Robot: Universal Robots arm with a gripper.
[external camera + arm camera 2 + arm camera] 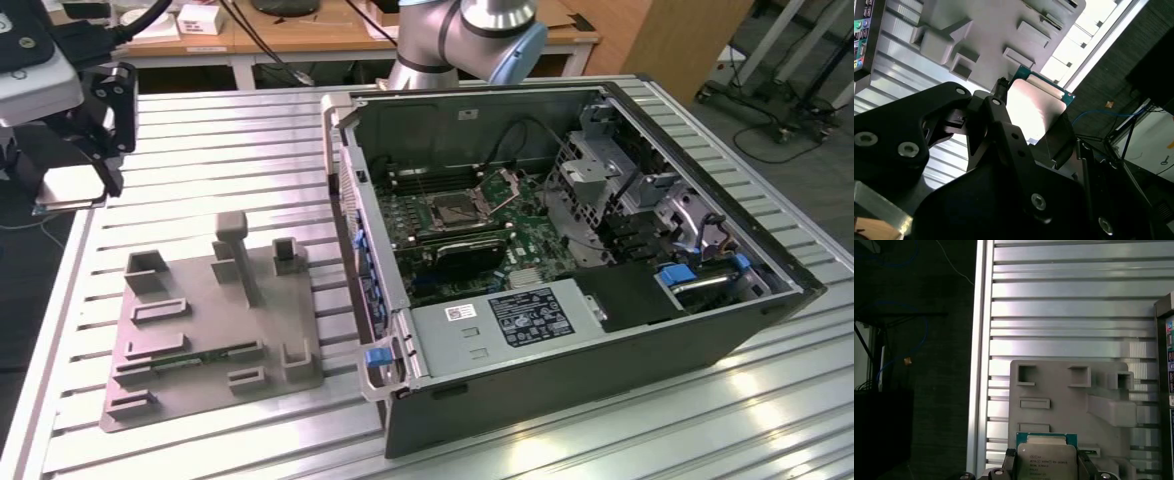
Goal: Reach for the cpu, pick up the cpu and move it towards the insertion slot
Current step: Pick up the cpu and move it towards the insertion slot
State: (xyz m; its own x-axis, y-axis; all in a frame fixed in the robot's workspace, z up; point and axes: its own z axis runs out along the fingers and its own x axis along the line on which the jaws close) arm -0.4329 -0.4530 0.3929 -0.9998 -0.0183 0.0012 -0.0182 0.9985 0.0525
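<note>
Silver-grey metal, matte, with a thin green rim: the cpu [1046,464] is a flat square chip whose top carries dark print. It sits between the two black fingers [1010,460] of the gripper [1047,461], one pad on each opposite edge, so the jaws are about half open on the chip. In the second wrist view the chip's broad face [1036,107] reads pale and smooth with a soft sheen, and the green rim shows along its far edge, with the gripper's black bolted linkage in front of it.

In the exterior view the gripper [83,180] hangs at the upper left of the frame with the cpu [64,193] held level beneath it, lifted clear of the table [214,140] near its edge on the exterior view's left.

The grey plastic tray [200,330] lies in the lower left of the frame: flat base, upright posts, shallow rectangular recesses. The table is ribbed aluminium, glossy in strips.

The open computer case [667,330] fills the centre and right. On its green board the insertion slot [451,210] is a square silver frame with a dark centre; its hinged bracket [505,190] stands tilted up. The slot is well apart from the chip.
</note>
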